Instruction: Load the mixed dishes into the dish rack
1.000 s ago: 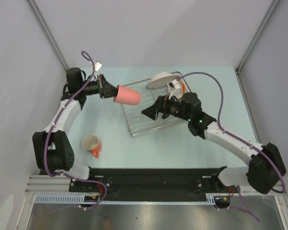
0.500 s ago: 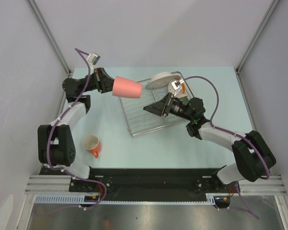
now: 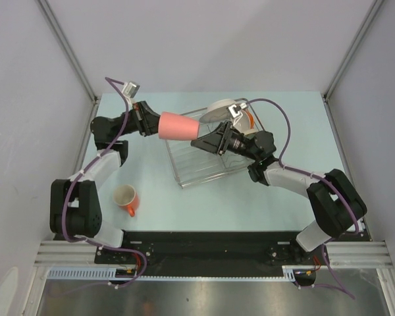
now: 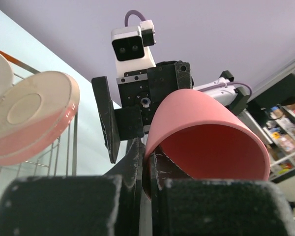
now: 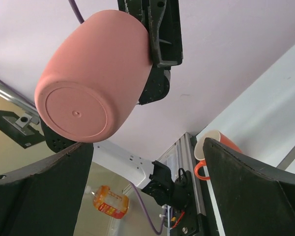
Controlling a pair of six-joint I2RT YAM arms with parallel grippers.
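Observation:
My left gripper [image 3: 151,123] is shut on the rim of the salmon-pink tumbler [image 3: 178,126] and holds it on its side above the left end of the dish rack [image 3: 204,158]. The tumbler's mouth shows at the right of the left wrist view [image 4: 206,132]. My right gripper [image 3: 202,142] is open and empty, just right of the tumbler's base, which shows in the right wrist view [image 5: 88,83]. A pink-and-cream plate [image 3: 222,108] stands in the rack's far end, also seen in the left wrist view [image 4: 29,115]. The orange mug [image 3: 126,198] stands on the table at near left.
An orange item [image 3: 248,118] shows behind the right arm at the rack's far right. Grey walls close the table on three sides. The black base rail [image 3: 210,245] runs along the near edge.
My left gripper has lifted the tumbler higher over the rack. My right gripper has risen and turned left toward the tumbler's base.

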